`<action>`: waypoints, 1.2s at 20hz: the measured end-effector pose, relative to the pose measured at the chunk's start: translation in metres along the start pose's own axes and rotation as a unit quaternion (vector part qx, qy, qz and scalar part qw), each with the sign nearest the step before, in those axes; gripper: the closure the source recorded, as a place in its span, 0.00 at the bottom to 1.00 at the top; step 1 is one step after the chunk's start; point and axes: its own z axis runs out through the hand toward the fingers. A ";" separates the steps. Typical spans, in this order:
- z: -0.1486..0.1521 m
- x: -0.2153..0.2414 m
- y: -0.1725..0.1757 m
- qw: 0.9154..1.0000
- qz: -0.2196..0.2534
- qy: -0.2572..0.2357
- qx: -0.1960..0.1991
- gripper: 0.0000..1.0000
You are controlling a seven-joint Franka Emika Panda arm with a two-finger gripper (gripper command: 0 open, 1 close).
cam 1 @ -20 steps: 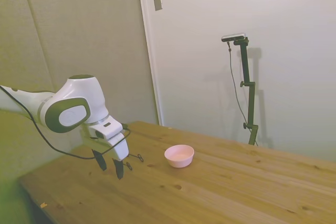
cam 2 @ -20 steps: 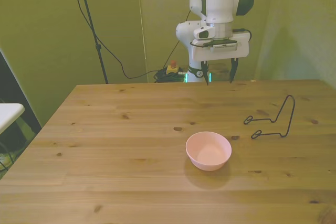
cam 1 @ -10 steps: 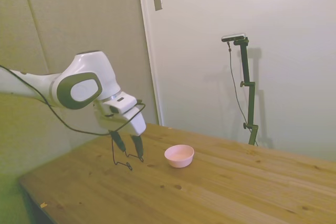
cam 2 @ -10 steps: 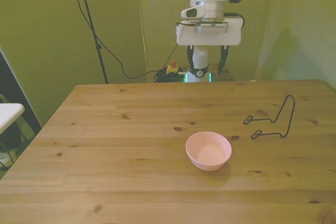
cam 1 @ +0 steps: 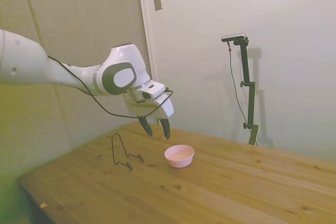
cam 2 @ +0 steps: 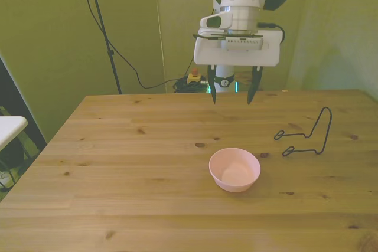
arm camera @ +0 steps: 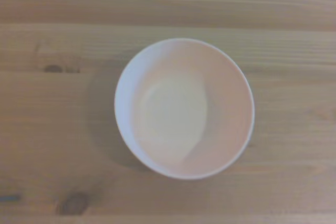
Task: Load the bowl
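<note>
Smooth plastic-looking bowl point(arm camera: 185, 108), knotty wood table point(cam 2: 118, 163).

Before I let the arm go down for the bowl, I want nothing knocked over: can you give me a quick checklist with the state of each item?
1. Pincer open and empty: ok.
2. Bowl upright on the table: ok.
3. Bowl empty, seen from the wrist view: ok.
4. Pincer hangs clear above the table, touching nothing: ok.
5. Wire rack stands apart from the bowl, toward the front view's right: ok.
6. Pincer exactly centred over the bowl: cannot tell.
</note>
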 end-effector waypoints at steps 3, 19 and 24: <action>0.026 0.009 -0.026 1.000 0.007 -0.005 -0.007 0.00; 0.135 0.017 -0.085 0.998 0.013 -0.030 -0.048 1.00; 0.147 0.015 -0.087 0.998 0.011 -0.035 -0.053 1.00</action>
